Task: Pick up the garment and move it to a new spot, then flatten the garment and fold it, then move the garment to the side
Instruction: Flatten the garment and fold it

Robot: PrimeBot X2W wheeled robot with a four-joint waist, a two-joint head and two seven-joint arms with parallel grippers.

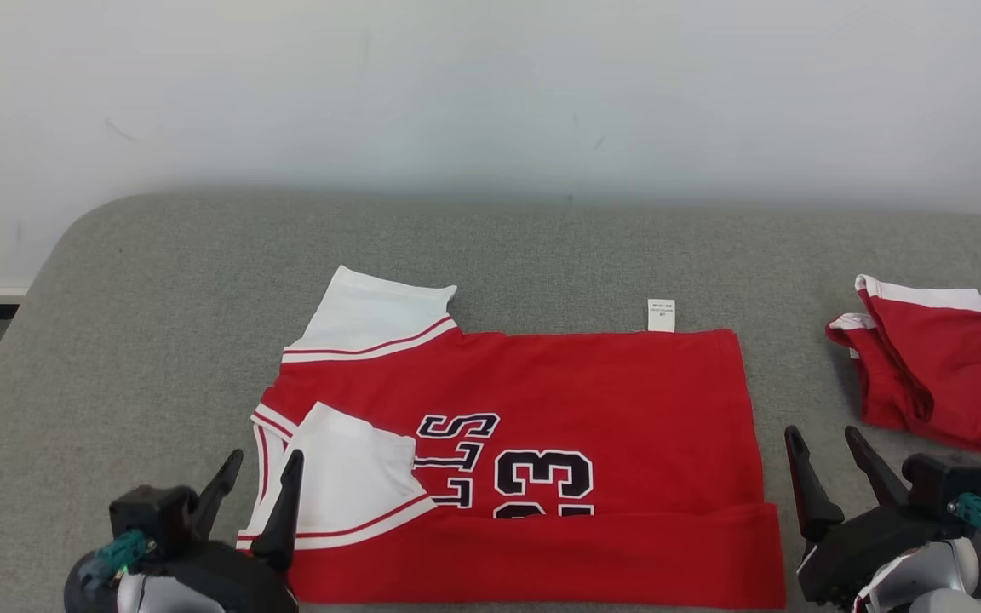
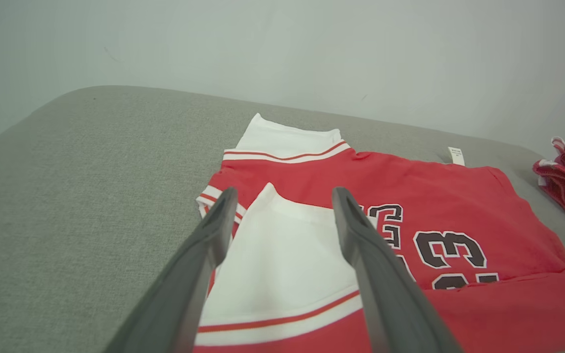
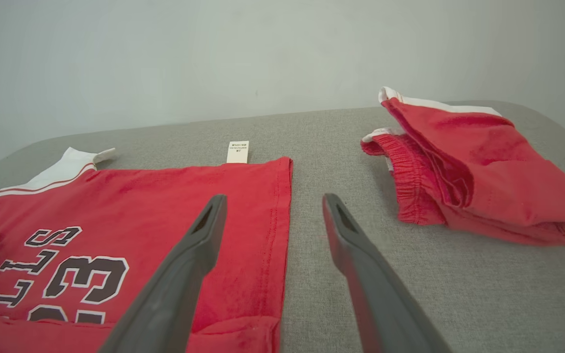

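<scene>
A red jersey, the garment point(image 1: 610, 409), lies spread on the grey table point(image 1: 158, 323) with white sleeves at its left and dark letters and numbers on it. Its near edge is folded up over the print. The near sleeve point(image 2: 282, 255) is folded in over the red body. My left gripper point(image 1: 265, 464) stands open at the garment's near-left corner, its fingers point(image 2: 214, 230) above the left edge of that white sleeve. My right gripper point(image 1: 827, 443) is open just past the garment's right edge point(image 3: 282, 215), over bare table, holding nothing.
A second red garment with white trim point(image 1: 925, 366) lies folded at the right end of the table, also seen as a bundle point(image 3: 464, 166) to the right of my right fingers. A white wall point(image 1: 490, 94) stands behind the table. The table's left corner is rounded.
</scene>
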